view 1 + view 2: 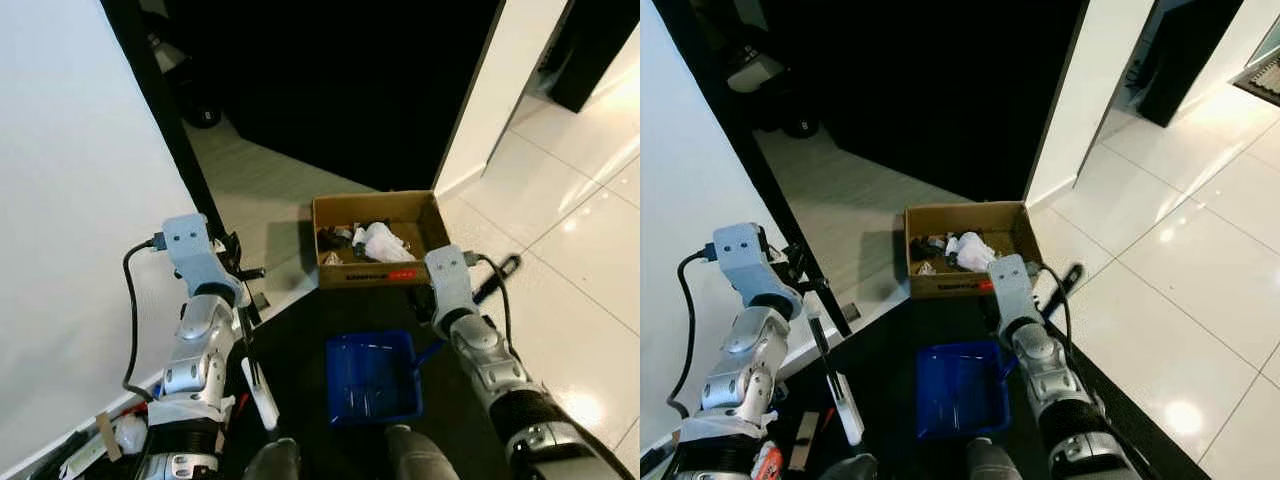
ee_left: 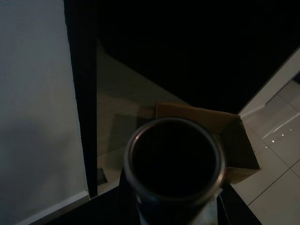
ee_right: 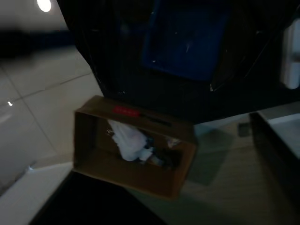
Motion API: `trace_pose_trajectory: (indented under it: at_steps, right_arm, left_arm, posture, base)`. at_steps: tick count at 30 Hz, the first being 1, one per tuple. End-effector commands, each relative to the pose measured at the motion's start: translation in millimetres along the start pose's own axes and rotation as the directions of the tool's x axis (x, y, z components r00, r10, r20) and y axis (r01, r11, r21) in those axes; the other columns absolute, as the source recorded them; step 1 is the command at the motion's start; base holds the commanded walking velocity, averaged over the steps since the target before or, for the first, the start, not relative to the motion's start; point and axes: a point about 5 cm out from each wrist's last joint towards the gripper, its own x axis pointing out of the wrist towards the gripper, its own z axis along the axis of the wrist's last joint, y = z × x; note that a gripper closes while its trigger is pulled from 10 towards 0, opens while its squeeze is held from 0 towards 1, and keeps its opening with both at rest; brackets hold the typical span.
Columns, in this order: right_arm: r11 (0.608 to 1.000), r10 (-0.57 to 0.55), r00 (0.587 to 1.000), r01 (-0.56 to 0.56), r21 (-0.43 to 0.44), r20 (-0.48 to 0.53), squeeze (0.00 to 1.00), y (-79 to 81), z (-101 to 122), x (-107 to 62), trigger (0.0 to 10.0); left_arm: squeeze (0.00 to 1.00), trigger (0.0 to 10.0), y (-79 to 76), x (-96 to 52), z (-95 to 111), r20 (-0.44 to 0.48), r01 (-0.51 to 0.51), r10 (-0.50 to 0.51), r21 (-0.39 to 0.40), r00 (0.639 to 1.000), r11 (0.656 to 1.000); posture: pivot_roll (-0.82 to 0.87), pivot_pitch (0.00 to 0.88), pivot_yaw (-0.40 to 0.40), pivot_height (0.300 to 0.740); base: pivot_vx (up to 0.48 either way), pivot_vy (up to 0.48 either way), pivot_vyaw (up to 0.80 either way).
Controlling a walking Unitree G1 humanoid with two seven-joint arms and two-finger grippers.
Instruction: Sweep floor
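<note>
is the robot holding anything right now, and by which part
The right end effector appears to hold the blue dustpan by its handle, low over the dark floor. The left end effector seems to grip a broom's dark pole, upper part. Fingers hidden.

i count one cardboard box [image 1: 378, 238] with a heap of scraps inside, pieces too jumbled to number, one white crumpled wad [image 1: 385, 241] clearest. one blue dustpan [image 1: 372, 377]. one broom handle [image 1: 245, 330] with a white lower part. two silver arms, so two grippers: left gripper [image 1: 248, 272], right gripper [image 1: 425, 312]. one black cable on each arm.
</note>
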Motion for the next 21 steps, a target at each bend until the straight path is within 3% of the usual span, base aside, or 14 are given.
trace_pose_trajectory:
  at_steps: [1, 9, 21]
  right_arm:
    - [0.999, 0.049, 0.997, -0.048, -0.025, 0.055, 0.0, 10.6, -1.2, -5.3, 10.0]
    - [0.998, 0.022, 0.996, -0.027, 0.054, 0.085, 0.0, 17.1, -15.1, -16.0, 10.0]
    - [0.999, -0.037, 0.989, 0.031, 0.043, 0.142, 0.0, 21.8, -24.0, -19.6, 10.0]
  left_arm:
    - [0.0, 10.0, 3.6, -5.2, 0.0, 0.019, -0.008, 0.008, 0.018, 1.0, 1.0]
    - [0.0, 10.0, 1.6, -15.4, -1.1, 0.019, 0.026, -0.027, 0.045, 0.999, 0.999]
    - [0.0, 10.0, -3.2, -10.9, -6.8, 0.032, 0.006, -0.007, 0.049, 0.999, 0.999]
  posture:
    - [0.04, 0.112, 0.001, 0.74]
    - [0.04, 0.101, 0.004, 0.74]
    - [0.02, 0.064, 0.011, 0.74]
  base:
    - [0.0, 0.0, 0.0]
    - [0.0, 0.0, 0.0]
    - [0.0, 0.0, 0.0]
